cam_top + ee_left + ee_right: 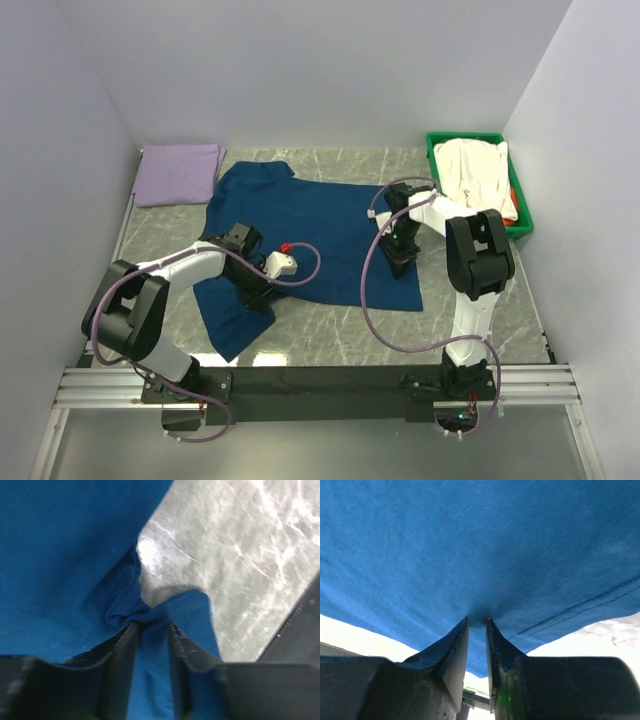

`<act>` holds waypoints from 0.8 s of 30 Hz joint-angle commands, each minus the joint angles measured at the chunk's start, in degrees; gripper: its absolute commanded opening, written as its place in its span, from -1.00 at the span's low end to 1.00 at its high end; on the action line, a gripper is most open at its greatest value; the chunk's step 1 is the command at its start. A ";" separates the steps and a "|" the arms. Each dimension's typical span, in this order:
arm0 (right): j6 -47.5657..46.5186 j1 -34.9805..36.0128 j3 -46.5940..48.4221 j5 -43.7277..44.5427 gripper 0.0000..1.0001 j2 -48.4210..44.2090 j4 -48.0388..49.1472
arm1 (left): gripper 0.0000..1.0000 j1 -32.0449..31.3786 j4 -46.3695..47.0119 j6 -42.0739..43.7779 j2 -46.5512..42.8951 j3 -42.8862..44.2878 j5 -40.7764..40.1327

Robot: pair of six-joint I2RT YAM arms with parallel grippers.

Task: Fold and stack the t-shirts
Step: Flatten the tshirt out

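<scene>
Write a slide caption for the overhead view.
The left gripper and right gripper pinch a navy blue cloth t-shirt spread on the grey marbled table, near a folded lavender tee.

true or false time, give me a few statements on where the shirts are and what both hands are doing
1. The left hand pinches the blue t-shirt. True.
2. The right hand hangs free over bare table. False: it also pinches the blue t-shirt.
3. A white t-shirt lies in the green bin. True.
4. The lavender t-shirt lies in the green bin too. False: it lies on the table at the far left.
</scene>
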 commanded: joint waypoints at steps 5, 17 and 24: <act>2.66 -0.83 6.12 6.45 -0.52 5.90 4.46 | -0.43 -6.84 -0.80 4.04 -1.00 -3.34 -2.38; 2.06 -4.44 9.82 6.19 -0.58 2.04 2.02 | -0.43 -9.57 -16.47 21.73 -7.61 -4.41 0.46; -2.07 -4.61 3.85 4.17 -0.43 -7.44 -2.83 | -0.08 -4.57 -19.73 16.74 -11.73 4.38 5.28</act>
